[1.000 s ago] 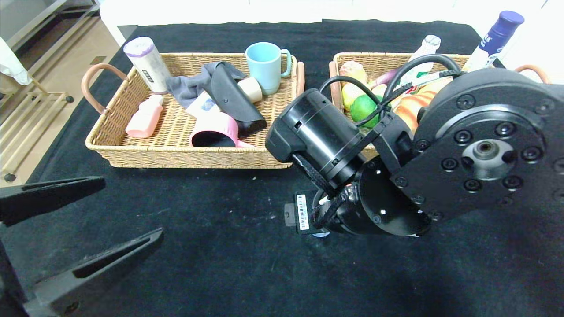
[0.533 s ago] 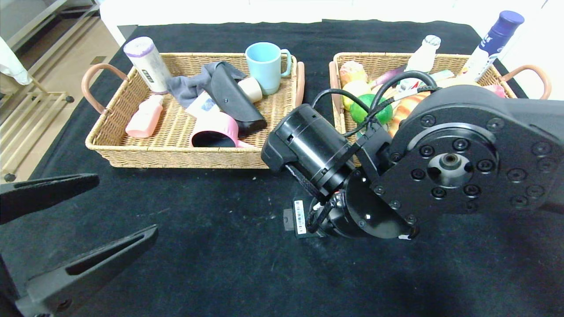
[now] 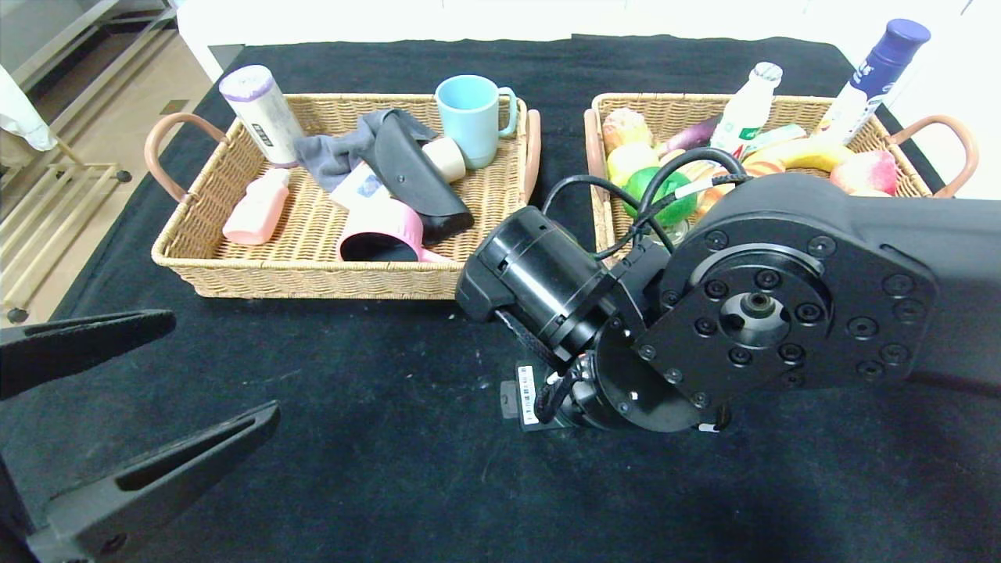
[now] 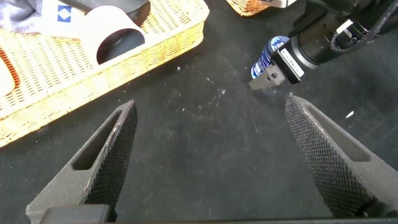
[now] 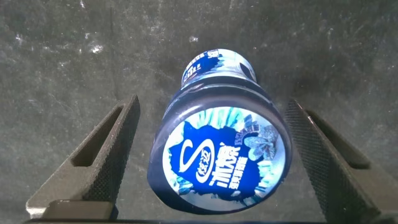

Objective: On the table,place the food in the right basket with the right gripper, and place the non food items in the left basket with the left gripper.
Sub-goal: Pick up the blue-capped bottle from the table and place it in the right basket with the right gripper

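Note:
A blue-capped bottle (image 5: pixel 217 155) with a blue and white label stands on the black table; it also shows in the left wrist view (image 4: pixel 274 51). My right gripper (image 5: pixel 212 111) is open, one finger on each side of the bottle with a gap on both sides. In the head view my right arm (image 3: pixel 743 305) covers the bottle and the gripper. My left gripper (image 3: pixel 221 366) is open and empty over the table at the near left, and shows in its own view (image 4: pixel 211 107).
The left basket (image 3: pixel 313 277) holds a blue mug (image 3: pixel 469 117), a pink cup, a grey cloth, a black case and bottles. The right basket (image 3: pixel 596 156) holds a green fruit (image 3: pixel 661 199), a banana, an apple and bottles.
My right arm has come down and nearer, uncovering more of the right basket's food. The left gripper has hardly moved.

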`<state>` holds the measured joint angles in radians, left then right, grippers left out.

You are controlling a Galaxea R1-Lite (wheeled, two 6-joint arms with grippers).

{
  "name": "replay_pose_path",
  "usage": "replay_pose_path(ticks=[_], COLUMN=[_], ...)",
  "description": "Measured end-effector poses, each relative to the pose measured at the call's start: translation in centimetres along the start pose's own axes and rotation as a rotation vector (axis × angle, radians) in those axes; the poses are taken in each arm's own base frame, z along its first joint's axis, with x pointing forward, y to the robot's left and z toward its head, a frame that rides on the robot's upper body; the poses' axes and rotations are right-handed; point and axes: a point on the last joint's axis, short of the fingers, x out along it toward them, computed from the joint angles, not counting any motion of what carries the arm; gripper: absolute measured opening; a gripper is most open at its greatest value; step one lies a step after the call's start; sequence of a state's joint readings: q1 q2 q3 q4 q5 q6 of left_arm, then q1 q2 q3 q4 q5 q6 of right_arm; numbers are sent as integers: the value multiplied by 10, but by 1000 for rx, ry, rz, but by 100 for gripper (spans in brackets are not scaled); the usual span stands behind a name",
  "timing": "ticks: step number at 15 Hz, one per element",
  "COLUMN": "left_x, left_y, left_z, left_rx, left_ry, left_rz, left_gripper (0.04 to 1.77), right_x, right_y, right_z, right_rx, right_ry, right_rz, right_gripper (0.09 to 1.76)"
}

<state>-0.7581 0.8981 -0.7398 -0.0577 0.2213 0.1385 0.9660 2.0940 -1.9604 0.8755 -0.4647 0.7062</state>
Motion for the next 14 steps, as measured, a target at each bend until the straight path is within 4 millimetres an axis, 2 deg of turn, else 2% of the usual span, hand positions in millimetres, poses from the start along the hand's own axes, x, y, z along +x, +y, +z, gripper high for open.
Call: replay_pose_path(ticks=[4, 6, 8, 14], left_x=[1, 2, 2, 3], left_y=[0, -1, -1, -1], left_z=[-1, -1, -2, -3], left_rx=[1, 1, 2, 4], left_ry=[6, 9, 11, 18], left_rz=[0, 0, 0, -3], left_gripper=[172, 172, 172, 172], right_x=[1, 1, 1, 3], right_y=[0, 0, 0, 0], right_z=[0, -1, -1, -2], right_rx=[-3, -3, -4, -7], right_ry=[2, 4, 7, 10], right_rz=[-2, -2, -3, -6], right_gripper=[111, 90, 84, 83])
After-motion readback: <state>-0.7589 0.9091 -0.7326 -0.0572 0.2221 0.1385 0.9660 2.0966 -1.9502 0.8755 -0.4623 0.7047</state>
